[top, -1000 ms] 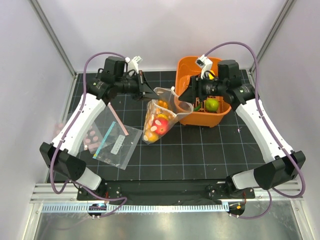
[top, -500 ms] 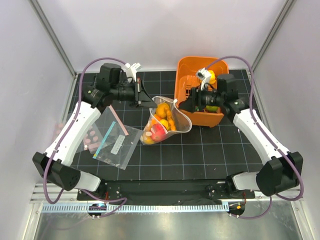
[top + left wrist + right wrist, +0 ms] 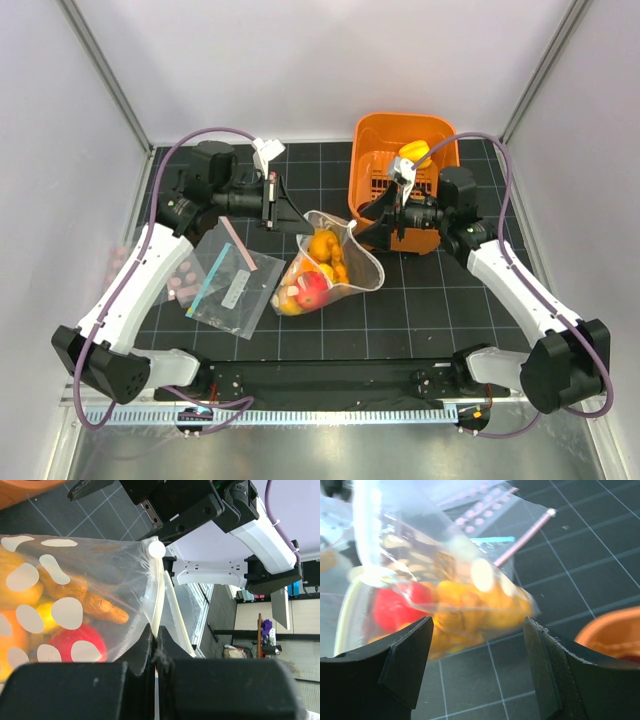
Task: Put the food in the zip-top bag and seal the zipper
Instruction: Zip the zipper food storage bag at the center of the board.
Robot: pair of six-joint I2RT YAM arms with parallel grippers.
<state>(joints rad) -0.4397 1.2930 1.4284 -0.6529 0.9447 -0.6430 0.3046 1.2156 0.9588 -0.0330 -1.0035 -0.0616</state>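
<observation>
- One zip-top bag, clear with white dots, hangs from the left gripper above the black gridded mat between the two arms. It is just beside the orange basket, and its mouth gapes wide open.
- Inside it lie a red apple low down and orange-yellow mangoes piled above.
- The zipper shows in the left wrist view as a pale strip along the mouth edge, unsealed.
- The left gripper is clenched on that mouth edge at the bag's left side.
- The right gripper hovers at the bag's right rim. Its fingers are spread wide and grasp nothing.
- A yellow pepper rests in the basket.
- Well left of the bag lie a clear bag with a teal strip and a loose pink strip.
</observation>
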